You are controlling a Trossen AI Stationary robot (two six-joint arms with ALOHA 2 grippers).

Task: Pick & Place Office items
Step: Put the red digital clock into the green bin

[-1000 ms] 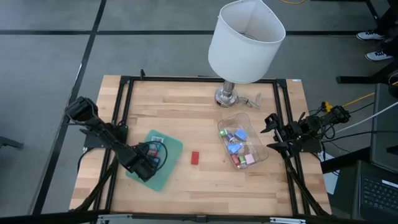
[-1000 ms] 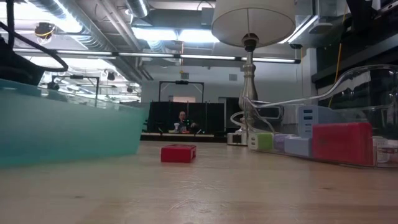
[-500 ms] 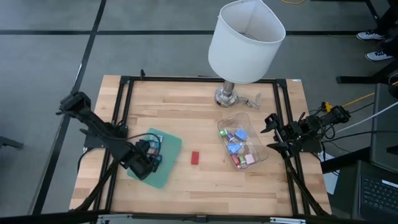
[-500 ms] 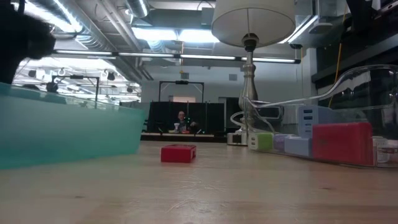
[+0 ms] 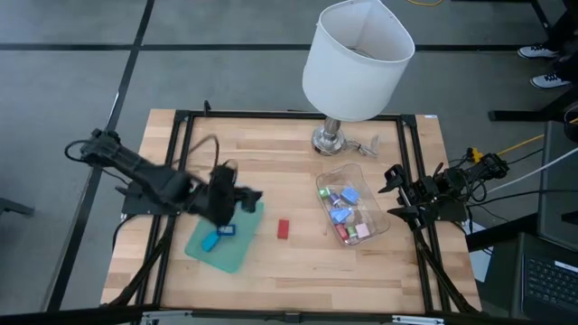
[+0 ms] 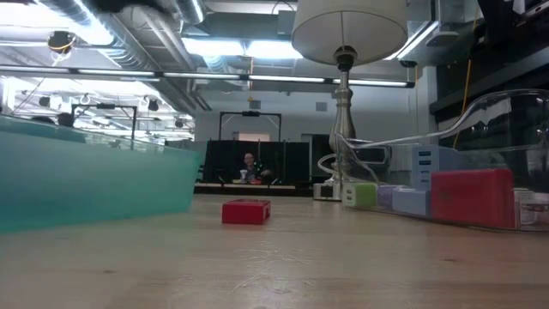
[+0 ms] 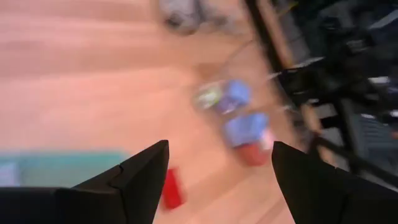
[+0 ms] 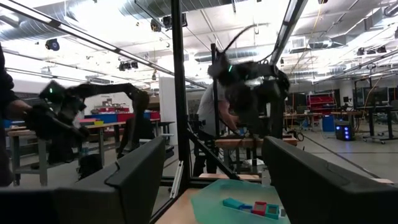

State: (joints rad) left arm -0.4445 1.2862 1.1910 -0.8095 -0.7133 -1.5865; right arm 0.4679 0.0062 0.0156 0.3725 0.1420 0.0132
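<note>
Hovering left end effector (image 5: 237, 196) open and empty over green tray (image 5: 239, 255); approach red piece (image 5: 283, 228) square, straddle its short sides. Right end effector (image 5: 394, 190) idle, open.

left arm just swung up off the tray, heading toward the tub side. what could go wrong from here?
1. The left gripper is open and empty, and its wrist view is motion-blurred; at this speed it may clip the green tray and scatter the pieces lying on it.
2. The red piece lies loose between tray and clear tub; a low pass might knock it.
3. The lamp stands behind the tub, so a high approach may hit the shade.
</note>
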